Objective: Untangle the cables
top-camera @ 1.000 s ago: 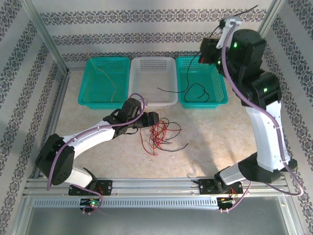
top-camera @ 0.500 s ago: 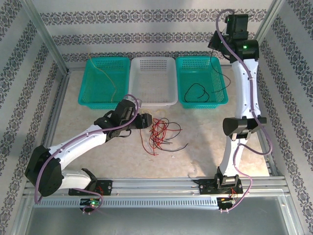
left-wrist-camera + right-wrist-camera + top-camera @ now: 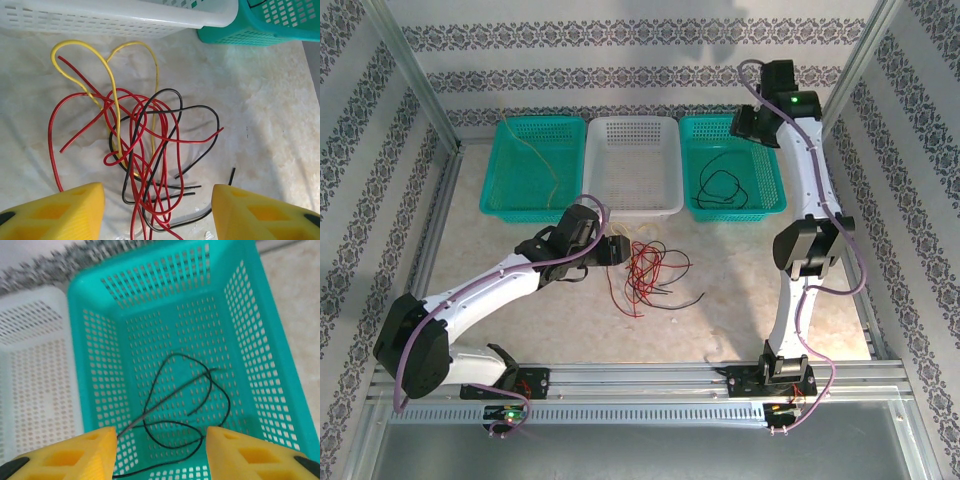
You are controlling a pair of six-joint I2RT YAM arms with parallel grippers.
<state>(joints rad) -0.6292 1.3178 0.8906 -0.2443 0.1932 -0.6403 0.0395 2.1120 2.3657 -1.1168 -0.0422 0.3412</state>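
The cables (image 3: 145, 145) lie as a tangle of red, black and yellow wires on the table, also visible from above (image 3: 646, 274). My left gripper (image 3: 157, 215) hangs open just above the near edge of the tangle, with nothing between its yellow fingers (image 3: 55, 212); the top view shows it at the tangle's left side (image 3: 617, 250). My right gripper (image 3: 160, 455) stands open over the right teal basket (image 3: 260, 355), where a loose black cable (image 3: 185, 405) lies coiled on the floor. One blurred strand reaches up toward its left finger (image 3: 70, 455). From above, that gripper (image 3: 747, 124) is at the basket's far rim.
A white basket (image 3: 632, 130) stands between the left teal basket (image 3: 500, 195), which holds a yellow cable (image 3: 538, 155), and the right teal basket (image 3: 770, 195). All three line the back of the table. Metal frame posts and patterned walls close the sides.
My right gripper opened and let go of the black cable, which now lies in the right teal basket; that arm swung and lowered over the basket. My left gripper shifted slightly.
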